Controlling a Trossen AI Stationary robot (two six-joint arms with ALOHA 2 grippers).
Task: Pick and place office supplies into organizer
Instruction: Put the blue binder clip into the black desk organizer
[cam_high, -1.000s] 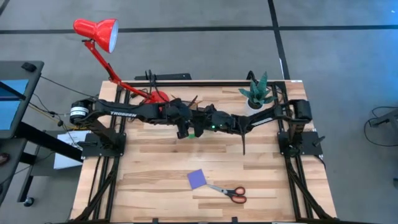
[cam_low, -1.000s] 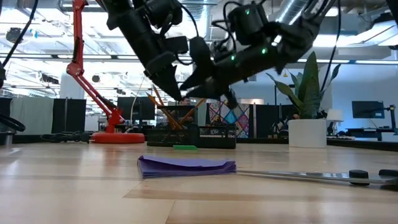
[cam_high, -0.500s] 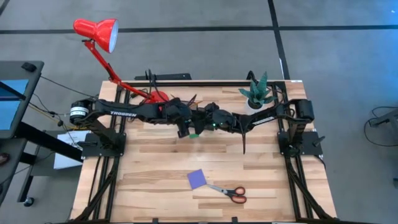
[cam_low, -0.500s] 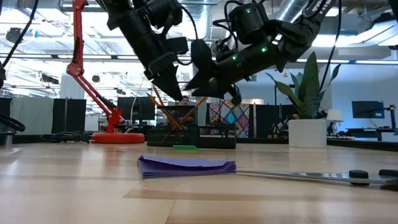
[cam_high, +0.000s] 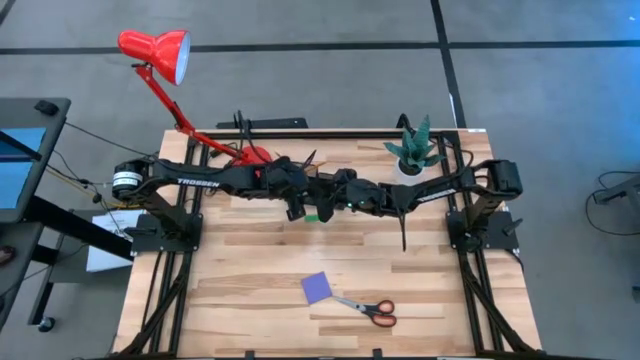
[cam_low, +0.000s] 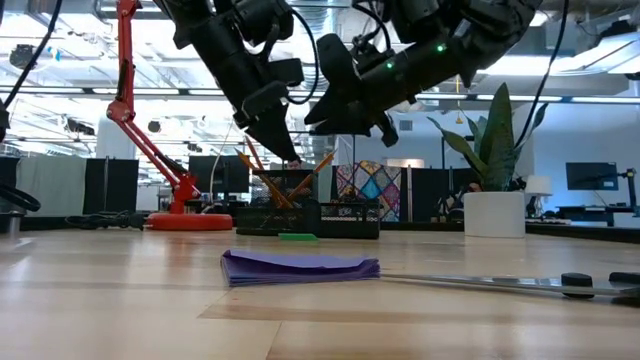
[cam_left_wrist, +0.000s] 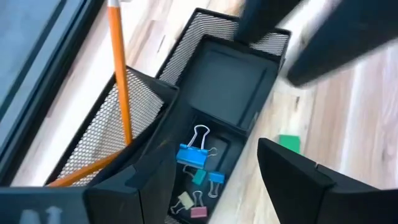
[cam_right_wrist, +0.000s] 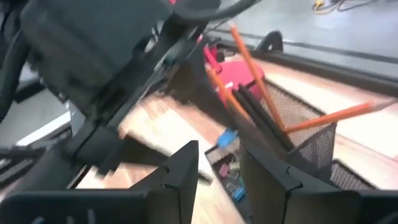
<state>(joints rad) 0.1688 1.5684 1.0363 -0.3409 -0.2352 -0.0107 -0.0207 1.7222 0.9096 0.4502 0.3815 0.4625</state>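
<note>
The green eraser (cam_left_wrist: 288, 143), lying on the table just beside the organizer (cam_left_wrist: 231, 87), is looking small, light and rubbery; the left pincer (cam_left_wrist: 205, 180), spread and empty, is hovering above, suiting a short-edge pinch.

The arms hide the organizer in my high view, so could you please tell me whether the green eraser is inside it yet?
Observer: No, the green eraser lies on the table just outside the organizer.
Operator: Thank you. Is the left tool carrying anything?
Observer: No, the left tool is open and empty, raised above the organizer.
Operator: And what does the low compartment hold?
Observer: A few binder clips, the largest one blue.
</note>
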